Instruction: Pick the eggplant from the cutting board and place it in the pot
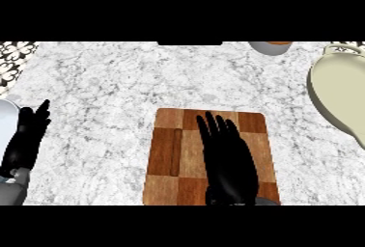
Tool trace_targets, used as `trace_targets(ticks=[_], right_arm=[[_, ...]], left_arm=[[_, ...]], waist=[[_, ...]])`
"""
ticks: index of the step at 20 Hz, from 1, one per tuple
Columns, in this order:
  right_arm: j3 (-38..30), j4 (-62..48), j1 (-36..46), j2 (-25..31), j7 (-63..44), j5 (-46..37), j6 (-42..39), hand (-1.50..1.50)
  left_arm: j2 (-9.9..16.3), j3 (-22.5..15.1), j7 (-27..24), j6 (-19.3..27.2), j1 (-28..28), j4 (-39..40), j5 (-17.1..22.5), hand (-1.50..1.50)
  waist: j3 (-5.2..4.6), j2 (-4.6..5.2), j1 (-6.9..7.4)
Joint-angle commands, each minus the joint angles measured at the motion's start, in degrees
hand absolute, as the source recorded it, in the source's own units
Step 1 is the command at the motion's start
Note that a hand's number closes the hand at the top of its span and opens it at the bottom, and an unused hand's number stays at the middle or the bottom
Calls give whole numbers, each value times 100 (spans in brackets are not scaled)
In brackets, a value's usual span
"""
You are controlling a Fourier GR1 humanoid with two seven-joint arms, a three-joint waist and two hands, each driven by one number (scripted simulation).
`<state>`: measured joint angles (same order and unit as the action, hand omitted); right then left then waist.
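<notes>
White-and-grey marbled stone forms the counter [107,82] on which all items rest. Nearest the robot, the right hand [230,166] lies over the wooden cutting board [167,159], fingers straight and pointing away from the body, palm down, grasping nothing that can be seen. The left hand [27,140] shows at the left edge of the view, fingers extended and relaxed, resting and holding nothing. The eggplant cannot be located with certainty: no distinct vegetable shows on the exposed checkered wood, and if it is on the board it lies beneath the right hand, where the dark fingers hide it. The step in hand is judged to be the approach to the pick, with the hand lowered over the board but not yet closed. The next move calls for the fingers and thumb to curl round the eggplant, followed by a lift clear of the board and a travel to the right and away from the body. Further out, the cream-coloured pot [335,96] stands at the right edge, well apart from the board, with a handle [342,47] at its far end. The marble between board and pot carries no obstacle, so the pot's near rim is the only thing the load must clear. At the far edge, a grey vessel [269,47] with an orange interior sits left of the pot, outside the expected path. A patterned panel [14,60] occupies the far left corner.
</notes>
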<state>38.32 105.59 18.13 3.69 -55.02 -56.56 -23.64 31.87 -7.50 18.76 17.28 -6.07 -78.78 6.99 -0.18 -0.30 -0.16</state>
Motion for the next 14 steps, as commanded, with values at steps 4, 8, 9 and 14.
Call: trace_targets(ticks=[4,8,9,14], right_arm=[[-78,-114,284,-357,-1449,900,-1423,-150],[-195,-368,351,-360,-1643,766,-1356,-150],[-214,-307,426,-361,-1761,891,-1285,-150],[-394,-571,406,-362,-1599,851,-1300,-150]], left_arm=[[-53,-32,248,-40,-101,-129,-71,0],[-56,77,250,-47,-85,-67,-73,0],[-84,39,59,-107,132,-151,-93,0],[-255,3,20,65,239,-263,-298,0]], waist=[[9,16,35],[11,13,15],[11,11,51],[14,17,58]])
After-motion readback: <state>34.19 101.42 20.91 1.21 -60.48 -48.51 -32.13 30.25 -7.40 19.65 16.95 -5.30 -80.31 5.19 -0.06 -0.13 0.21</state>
